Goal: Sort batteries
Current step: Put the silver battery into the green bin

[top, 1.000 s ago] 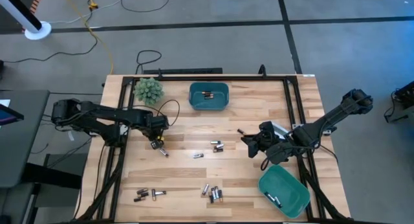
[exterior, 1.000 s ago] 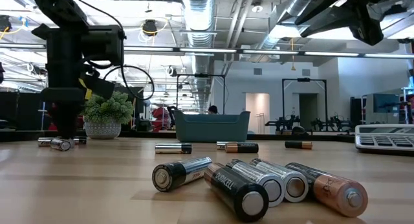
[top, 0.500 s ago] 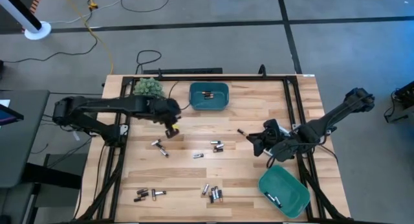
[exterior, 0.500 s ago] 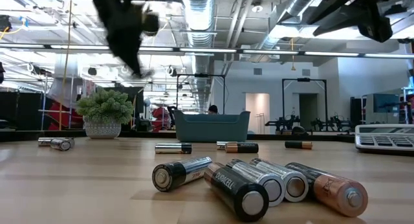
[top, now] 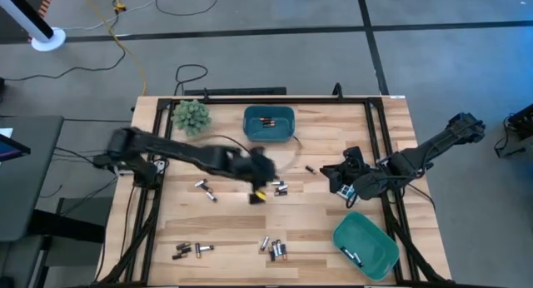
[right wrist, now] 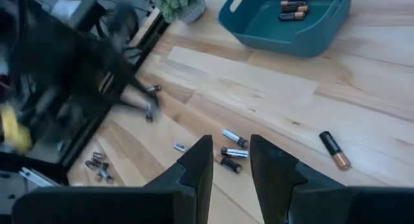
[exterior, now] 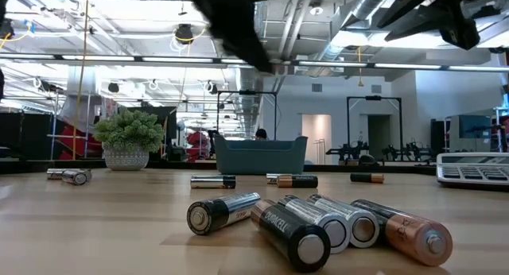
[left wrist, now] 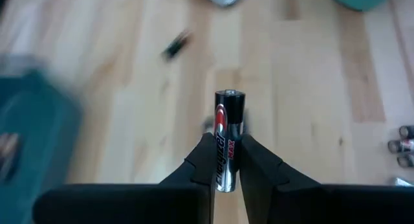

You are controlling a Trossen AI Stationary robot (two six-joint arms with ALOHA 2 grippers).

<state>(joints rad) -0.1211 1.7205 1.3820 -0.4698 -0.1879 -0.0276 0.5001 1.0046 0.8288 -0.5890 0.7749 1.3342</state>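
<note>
My left gripper (top: 261, 192) hangs over the middle of the table, shut on one black and silver battery (left wrist: 229, 120). Loose batteries lie on the wood in small groups: just beside the left gripper (top: 281, 188), at the left (top: 205, 189), and near the front edge (top: 274, 249) (top: 190, 250). A far teal bin (top: 269, 124) and a near-right teal bin (top: 365, 246) each hold a few batteries. My right gripper (right wrist: 231, 160) is open above the table's right part (top: 337, 176), with nothing between its fingers. My left gripper pinches the battery's lower half (left wrist: 226, 160) between its two fingers (left wrist: 256, 166). The battery lies along the fingers, and its upper end (left wrist: 229, 98) sticks out past their tips. The fingers slant down from the table's left. The battery is lifted clear of the table.
A small potted plant (top: 191, 116) stands at the far left corner. A grey calculator (exterior: 474, 168) lies at the right, under the right arm. A single battery (top: 311, 169) lies between the grippers. Black frame rails (top: 379, 138) run along the table's sides.
My left gripper, shut on the battery throughout, has swung quickly from the table's left part toward the middle and risen, rolling as it went. The battery has travelled with it, clear of the table. My right gripper has drawn back a little toward the right edge.
</note>
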